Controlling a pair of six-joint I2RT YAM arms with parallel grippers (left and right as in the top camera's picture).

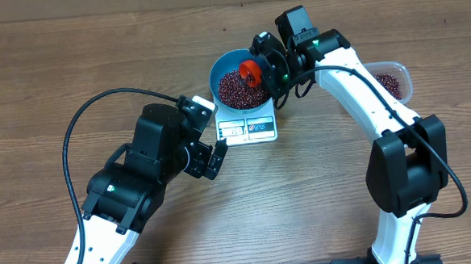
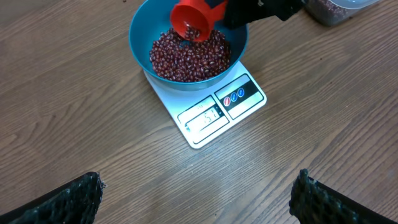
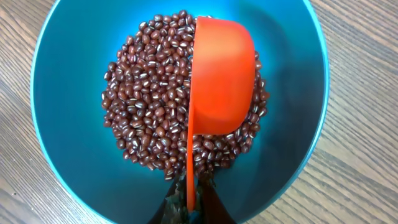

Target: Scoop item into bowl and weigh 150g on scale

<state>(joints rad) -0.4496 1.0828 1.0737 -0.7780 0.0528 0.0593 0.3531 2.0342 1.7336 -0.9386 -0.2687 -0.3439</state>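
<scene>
At left, our left gripper (image 2: pixel 198 200) hangs with its fingers spread wide and nothing between them, near the scale (image 1: pixel 251 128). The bowl (image 1: pixel 219 70) sits on the scale, and most of the beans (image 1: pixel 233 88) lie heaped in it. Over the heap the scoop (image 1: pixel 251 71) is tipped on its side, and our right gripper (image 1: pixel 261 64) is clamped on its handle.

The left wrist view shows us the scoop's mouth, with beans in it, and the scale's display (image 2: pixel 205 117), whose digits we cannot read for certain. The right wrist view gives us the scoop's smooth back instead, with dark fingers (image 3: pixel 208 202) pinching the handle at the bottom edge. Overhead we see the tub (image 1: pixel 402 73) at far right, holding more beans.

The table (image 1: pixel 54 61) is brown wood-grain, and a black cable (image 1: pixel 80 124) loops over it at left.
</scene>
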